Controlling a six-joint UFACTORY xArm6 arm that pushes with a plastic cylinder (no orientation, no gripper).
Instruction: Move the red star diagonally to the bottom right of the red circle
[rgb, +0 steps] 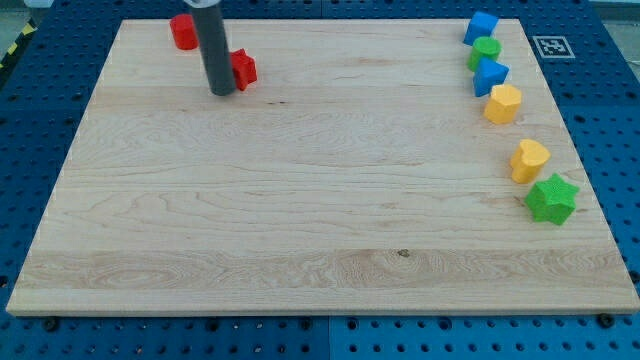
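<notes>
In the camera view, my tip (222, 92) rests on the tabletop (300, 200) near its top-left corner, touching the red star's (243, 68) left side. The star lies just to the lower right of the red circle (183, 31), with the rod standing between them and partly covering both. I have no jaws on this rig, only the rod. Well to the star's right, along the right edge, run a blue block (481, 27), green circle (486, 50), another blue block (490, 75), yellow block (502, 103), a second yellow block (529, 160) and green star (552, 199)
</notes>
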